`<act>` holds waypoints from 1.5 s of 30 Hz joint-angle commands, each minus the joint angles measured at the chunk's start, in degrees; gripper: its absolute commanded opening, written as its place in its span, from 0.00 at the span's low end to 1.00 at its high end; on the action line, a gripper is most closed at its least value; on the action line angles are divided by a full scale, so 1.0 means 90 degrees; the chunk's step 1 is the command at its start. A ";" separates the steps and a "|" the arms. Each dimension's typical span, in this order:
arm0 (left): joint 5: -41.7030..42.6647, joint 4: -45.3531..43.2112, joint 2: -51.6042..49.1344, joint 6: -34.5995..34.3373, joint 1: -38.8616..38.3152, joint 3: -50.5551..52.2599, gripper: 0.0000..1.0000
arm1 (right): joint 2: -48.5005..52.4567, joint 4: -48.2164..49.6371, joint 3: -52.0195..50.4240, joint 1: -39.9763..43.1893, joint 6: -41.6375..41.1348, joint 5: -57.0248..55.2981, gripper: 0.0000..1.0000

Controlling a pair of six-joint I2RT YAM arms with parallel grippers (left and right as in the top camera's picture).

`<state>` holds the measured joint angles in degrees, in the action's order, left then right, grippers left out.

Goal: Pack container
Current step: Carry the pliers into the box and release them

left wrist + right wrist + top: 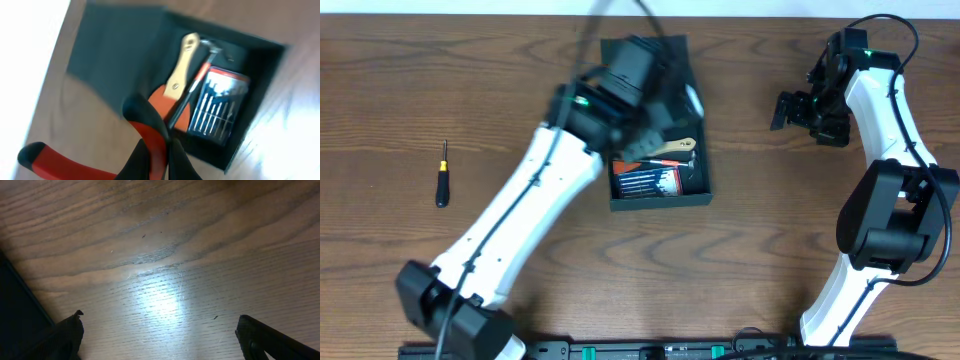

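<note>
At the middle of the table (pixel 770 250), the container (pixel 660 202) lies open and partly packed.
Its dark box sits with the flap laid back at the far side, and the left gripper (pixel 157 150) hangs just above it, clamped on the red-and-black pliers (pixel 75 160). The right gripper (pixel 160 335) is well off to the side over bare wood, fingers spread wide and holding nothing. Already inside are a cased set of small drivers (pixel 217 102) and a wooden-handled tool (pixel 182 65), with a slim red-shafted tool between them. By my reading the pliers have yet to go in, and a small screwdriver (pixel 442 187) lies loose far to the left, so packing looks about half done, with the lid yet to close.
</note>
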<state>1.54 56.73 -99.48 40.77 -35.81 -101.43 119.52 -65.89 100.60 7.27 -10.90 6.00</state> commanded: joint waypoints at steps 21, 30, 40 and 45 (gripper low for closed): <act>-0.0046 -0.0831 -0.2266 0.2946 -0.0359 0.0175 0.06 | 0.0053 0.0015 -0.0029 -0.0044 0.0073 0.0007 0.99; -0.0087 -0.1054 -0.2409 0.2713 -0.0350 0.0172 0.40 | 0.0053 -0.0015 -0.0029 -0.0044 0.0073 0.0007 0.99; -0.1423 -0.0386 -0.1124 -0.0260 -0.0306 0.0019 0.98 | 0.0053 -0.0017 -0.0029 -0.0044 0.0073 0.0029 0.99; -0.1423 0.0622 0.0007 -0.0962 0.0175 0.0019 0.98 | 0.0053 0.0029 -0.0029 -0.0044 0.0070 0.0032 0.99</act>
<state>-8.78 59.92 -105.12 40.47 -37.50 -99.92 119.52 -65.87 100.53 7.27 -10.90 6.00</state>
